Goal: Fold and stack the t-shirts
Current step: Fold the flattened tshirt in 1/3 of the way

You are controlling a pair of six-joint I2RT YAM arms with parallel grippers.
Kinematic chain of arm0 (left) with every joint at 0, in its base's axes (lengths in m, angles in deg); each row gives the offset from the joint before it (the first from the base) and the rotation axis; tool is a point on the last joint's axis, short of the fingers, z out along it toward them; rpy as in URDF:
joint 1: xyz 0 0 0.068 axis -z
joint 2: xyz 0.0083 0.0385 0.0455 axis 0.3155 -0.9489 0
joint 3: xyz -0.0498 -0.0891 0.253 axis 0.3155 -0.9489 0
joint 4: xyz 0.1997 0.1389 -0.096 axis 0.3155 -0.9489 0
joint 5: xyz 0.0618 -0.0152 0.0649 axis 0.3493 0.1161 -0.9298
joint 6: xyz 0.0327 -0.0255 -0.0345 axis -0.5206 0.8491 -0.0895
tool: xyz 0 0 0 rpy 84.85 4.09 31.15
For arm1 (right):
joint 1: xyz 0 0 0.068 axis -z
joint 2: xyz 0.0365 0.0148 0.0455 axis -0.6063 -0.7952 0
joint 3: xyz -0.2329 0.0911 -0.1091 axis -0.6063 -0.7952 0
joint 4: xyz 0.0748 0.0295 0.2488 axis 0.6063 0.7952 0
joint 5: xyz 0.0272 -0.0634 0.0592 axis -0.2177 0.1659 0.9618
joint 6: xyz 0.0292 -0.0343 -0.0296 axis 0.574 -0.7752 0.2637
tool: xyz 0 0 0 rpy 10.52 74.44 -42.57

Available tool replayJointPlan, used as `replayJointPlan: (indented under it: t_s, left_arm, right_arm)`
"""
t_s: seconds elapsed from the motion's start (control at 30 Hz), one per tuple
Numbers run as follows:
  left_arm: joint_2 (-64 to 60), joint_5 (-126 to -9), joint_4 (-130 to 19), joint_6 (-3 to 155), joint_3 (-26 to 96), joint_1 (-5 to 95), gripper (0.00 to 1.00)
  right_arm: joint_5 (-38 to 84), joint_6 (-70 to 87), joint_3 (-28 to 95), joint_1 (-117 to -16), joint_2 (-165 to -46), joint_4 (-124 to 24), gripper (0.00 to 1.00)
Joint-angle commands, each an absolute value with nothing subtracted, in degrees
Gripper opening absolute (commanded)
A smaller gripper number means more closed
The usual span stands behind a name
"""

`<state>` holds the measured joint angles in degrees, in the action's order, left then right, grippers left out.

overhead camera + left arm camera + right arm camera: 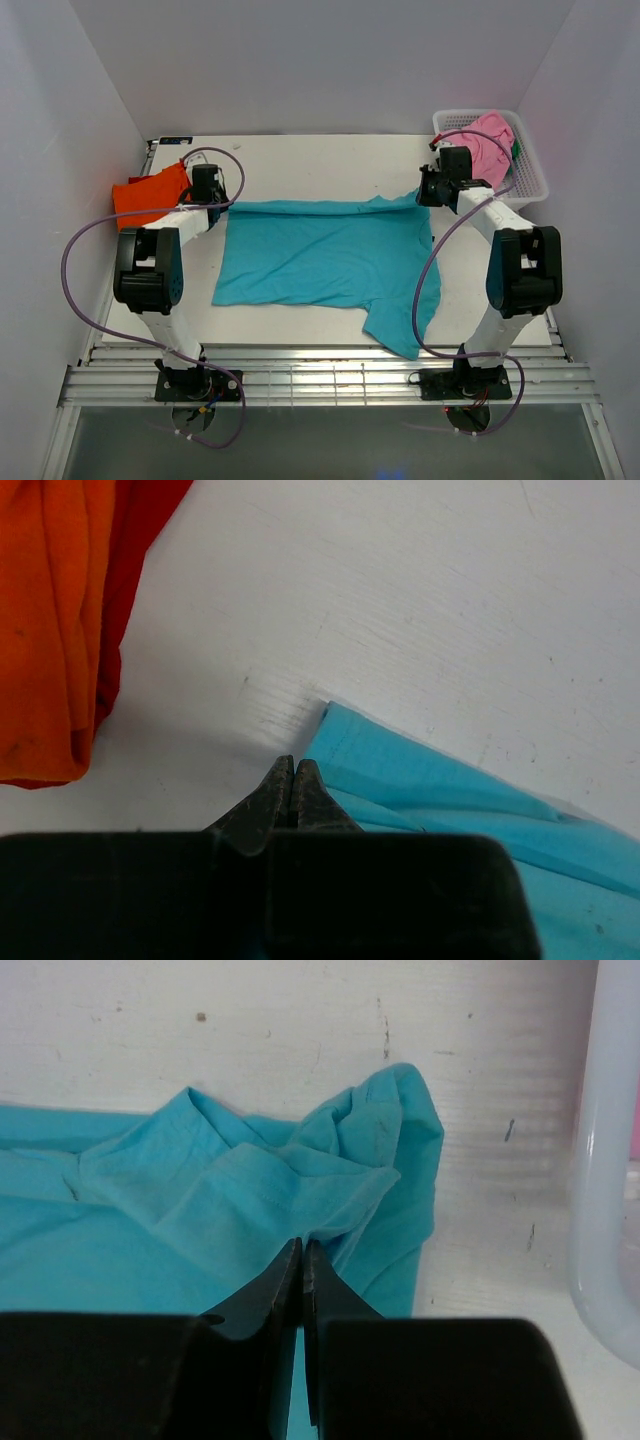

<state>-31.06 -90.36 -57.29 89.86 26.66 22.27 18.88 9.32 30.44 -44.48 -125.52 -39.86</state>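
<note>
As the right hand [302, 1258], fingers together, pinches a bunched far corner of the teal t-shirt [320, 255] spread on the white surface [300, 160], the left hand [291, 778] sits closed at the opposite corner (grip hard to make out). Beyond it lies the orange t-shirt [150, 192]; the pink t-shirt [487, 140], half hiding green cloth [516, 150], fills the basket [530, 182].

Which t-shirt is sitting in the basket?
The pink t-shirt, heaped in the white basket at the far right. The teal t-shirt lies spread mid-table; the orange t-shirt is folded at the far left.
</note>
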Motion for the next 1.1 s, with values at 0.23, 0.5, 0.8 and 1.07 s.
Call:
replayJointPlan:
  t_s: [0.23,0.5,0.8,1.07]
  left_arm:
    - [-27.2,-92.6,-60.3,90.7,25.2,22.4,0.00]
    - [-26.5,-93.2,-60.9,91.3,22.8,22.4,0.00]
    - [-25.5,-94.6,-60.1,92.1,20.1,22.4,0.00]
    - [-25.0,-95.4,-60.4,92.3,18.6,22.5,0.00]
  right_arm:
    - [12.9,8.3,27.4,-45.7,-121.5,-31.5,0.08]
    - [8.6,8.8,25.0,-46.8,-120.2,-28.6,0.08]
    - [4.8,9.8,22.3,-48.2,-118.1,-26.2,0.08]
    - [4.5,10.4,20.0,-49.2,-117.1,-25.2,0.08]
